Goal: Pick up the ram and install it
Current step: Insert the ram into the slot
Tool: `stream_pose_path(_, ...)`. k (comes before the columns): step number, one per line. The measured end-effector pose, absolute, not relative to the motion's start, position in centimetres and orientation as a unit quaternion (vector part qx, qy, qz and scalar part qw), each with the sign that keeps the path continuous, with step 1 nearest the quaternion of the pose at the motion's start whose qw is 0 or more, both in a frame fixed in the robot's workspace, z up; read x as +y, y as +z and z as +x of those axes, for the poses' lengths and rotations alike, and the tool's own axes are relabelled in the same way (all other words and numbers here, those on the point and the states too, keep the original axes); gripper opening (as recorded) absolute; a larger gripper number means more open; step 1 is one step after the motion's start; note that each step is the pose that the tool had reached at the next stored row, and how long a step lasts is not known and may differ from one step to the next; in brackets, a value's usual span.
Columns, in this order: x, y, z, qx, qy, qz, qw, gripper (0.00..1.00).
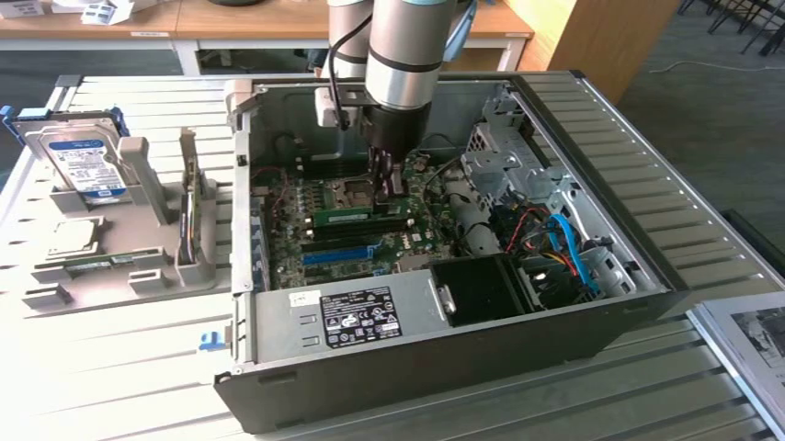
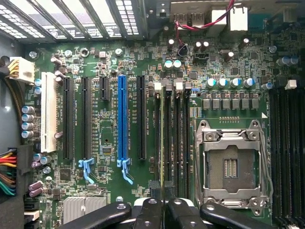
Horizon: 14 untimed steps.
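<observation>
The ram (image 1: 344,218) is a green stick standing on edge in the slot area of the motherboard (image 1: 294,257), inside the open computer case (image 1: 429,367). My gripper (image 1: 390,195) reaches down into the case at the ram's end toward the exterior view's right. In the wrist view the ram (image 2: 165,152) shows edge-on as a thin line along a black memory slot, running away from my gripper (image 2: 164,210). Both black fingers (image 2: 151,212) are closed together on that thin edge. Whether the ram is fully seated I cannot tell.
An empty CPU socket (image 2: 231,167) lies beside the memory slots, and a blue slot (image 2: 121,124) and black slots lie on the other side. On the exterior view's left, a grey holder (image 1: 123,276) carries a hard drive (image 1: 80,165) and a square silver chip (image 1: 73,237). The power supply (image 1: 356,312) and blue cables (image 1: 571,243) crowd the case.
</observation>
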<state>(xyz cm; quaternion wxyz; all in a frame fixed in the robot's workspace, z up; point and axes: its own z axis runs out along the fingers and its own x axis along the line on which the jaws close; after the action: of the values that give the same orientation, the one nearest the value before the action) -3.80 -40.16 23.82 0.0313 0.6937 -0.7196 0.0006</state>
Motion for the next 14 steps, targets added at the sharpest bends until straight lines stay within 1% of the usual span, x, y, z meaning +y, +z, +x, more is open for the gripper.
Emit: stream_pose_path(14, -40.16, 23.81, -3.79, -0.717, 0.001, 0.696, 0.031, 0.12)
